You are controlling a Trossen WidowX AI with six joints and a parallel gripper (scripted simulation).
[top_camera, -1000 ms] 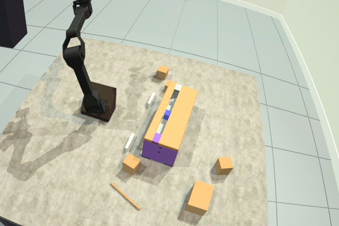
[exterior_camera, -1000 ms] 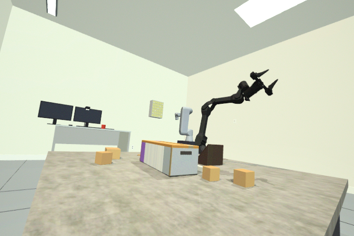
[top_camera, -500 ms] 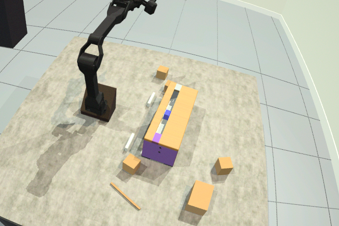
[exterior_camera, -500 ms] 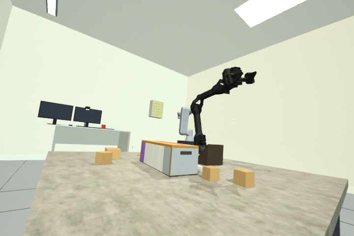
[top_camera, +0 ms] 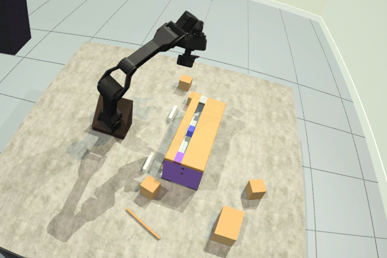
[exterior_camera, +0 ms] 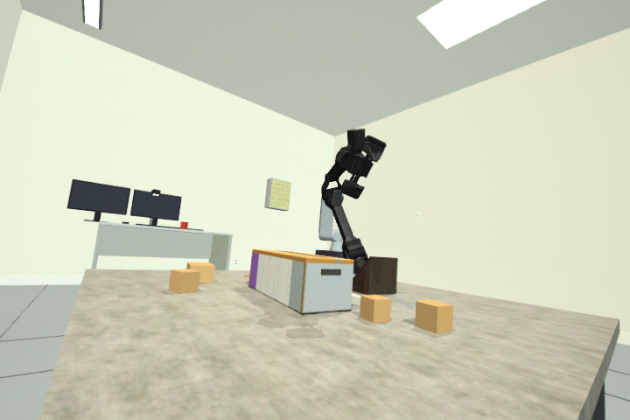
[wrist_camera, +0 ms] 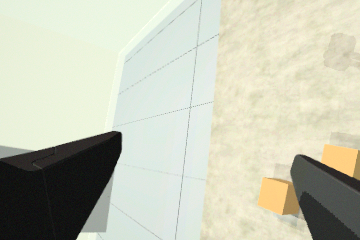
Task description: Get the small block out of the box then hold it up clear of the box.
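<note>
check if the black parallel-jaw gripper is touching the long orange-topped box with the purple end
Apart. The exterior view shows the gripper hanging high above the box, with bare wall between them; its fingers are open and empty.

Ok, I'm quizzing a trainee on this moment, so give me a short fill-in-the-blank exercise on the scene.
1. The hand is ____ and holds nothing.
2. The small blue block sits ____ the box.
3. The near end wall of the box in the top view is coloured ____.
4. The thin orange stick lies flat on the ____.

Missing words: open; inside; purple; table
</note>
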